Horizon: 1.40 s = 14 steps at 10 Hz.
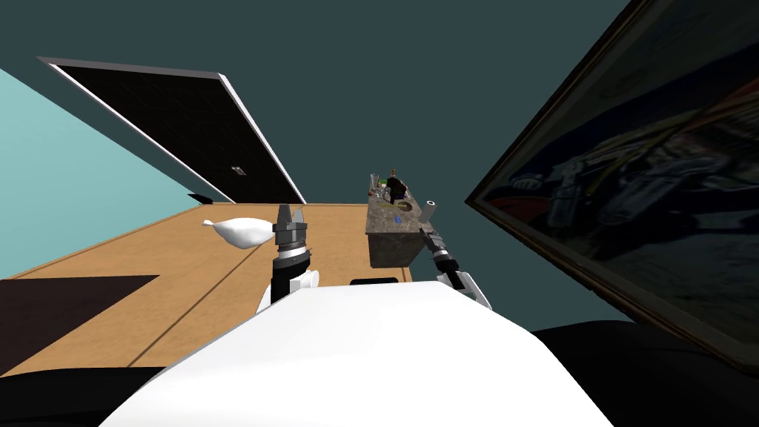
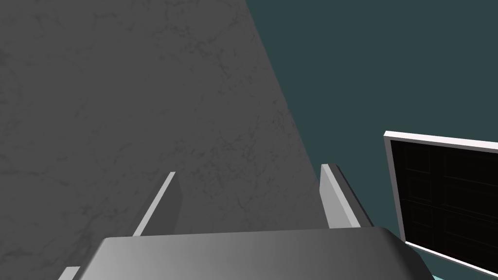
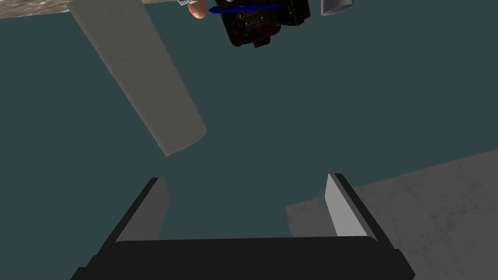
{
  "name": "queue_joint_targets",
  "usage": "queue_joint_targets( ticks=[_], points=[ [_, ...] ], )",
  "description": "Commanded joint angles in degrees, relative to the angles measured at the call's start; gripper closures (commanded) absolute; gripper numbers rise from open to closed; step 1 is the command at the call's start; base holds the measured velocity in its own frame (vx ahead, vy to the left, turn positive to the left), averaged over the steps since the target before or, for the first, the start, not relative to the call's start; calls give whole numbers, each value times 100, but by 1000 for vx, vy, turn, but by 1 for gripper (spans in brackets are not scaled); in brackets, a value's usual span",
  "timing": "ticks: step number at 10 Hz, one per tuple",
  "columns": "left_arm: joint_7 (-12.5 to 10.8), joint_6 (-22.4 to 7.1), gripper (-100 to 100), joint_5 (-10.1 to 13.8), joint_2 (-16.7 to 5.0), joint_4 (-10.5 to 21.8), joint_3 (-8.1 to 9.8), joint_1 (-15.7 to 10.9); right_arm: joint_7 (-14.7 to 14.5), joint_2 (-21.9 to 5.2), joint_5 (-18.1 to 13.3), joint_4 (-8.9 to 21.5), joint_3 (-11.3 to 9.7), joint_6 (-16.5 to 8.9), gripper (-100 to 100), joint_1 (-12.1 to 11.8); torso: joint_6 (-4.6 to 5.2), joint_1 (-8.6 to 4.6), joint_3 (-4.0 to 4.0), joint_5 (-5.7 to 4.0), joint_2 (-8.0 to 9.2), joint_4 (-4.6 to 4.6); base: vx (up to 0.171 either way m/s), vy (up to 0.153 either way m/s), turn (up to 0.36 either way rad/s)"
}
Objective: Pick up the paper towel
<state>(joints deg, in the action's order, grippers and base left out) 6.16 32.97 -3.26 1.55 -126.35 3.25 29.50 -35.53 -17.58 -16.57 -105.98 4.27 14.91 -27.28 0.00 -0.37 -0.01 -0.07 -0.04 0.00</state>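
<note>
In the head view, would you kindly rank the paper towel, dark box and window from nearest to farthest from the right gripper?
1. Paper towel, just beyond the right gripper.
2. Dark box, farther along the counter.
3. Window, far wall, leftward.

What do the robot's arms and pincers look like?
The left arm and right arm are white near the body, then dark with a silvery ring at the wrist. The left pincer and right pincer each have two thin, flat, light grey fingers, like little blades, on a dark boxy block.
</note>
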Motion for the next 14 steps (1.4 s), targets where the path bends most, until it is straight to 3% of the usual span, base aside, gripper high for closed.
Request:
queue_joint_targets(
  ticks=[1,7,9,11,12,13,14],
  points=[
    [0,0,0,0,0,0,0,0,-130,-129,-165,206,97,-155,-100,95,0,0,0,0,0,0,18,-83,72],
    [0,0,0,0,0,0,0,1,-396,-727,-768,772,516,-761,-100,376,-1,17,-26,4,-45,-9,97,-38,94],
    [0,0,0,0,0,0,0,2,-425,-893,-905,866,612,-904,-100,516,-2,28,-30,5,-52,-11,157,-22,136],
    [0,0,0,0,0,0,0,3,-431,-872,-905,856,609,-892,-100,512,-1,22,-42,4,-73,-16,143,-30,51],
    [0,0,0,0,0,0,0,2,-434,-876,-909,860,611,-900,0,522,1,31,-27,5,-43,-12,16,-4,0],
    [0,0,0,0,1,0,0,1,-440,-852,-1000,1146,530,-742,-100,809,2,36,-11,7,-17,-5,-33,14,-162],
    [0,0,0,0,1,0,0,1,-440,-852,-1000,1274,530,-742,-100,942,5,43,1,8,6,0,-49,22,-134]
  ],
)
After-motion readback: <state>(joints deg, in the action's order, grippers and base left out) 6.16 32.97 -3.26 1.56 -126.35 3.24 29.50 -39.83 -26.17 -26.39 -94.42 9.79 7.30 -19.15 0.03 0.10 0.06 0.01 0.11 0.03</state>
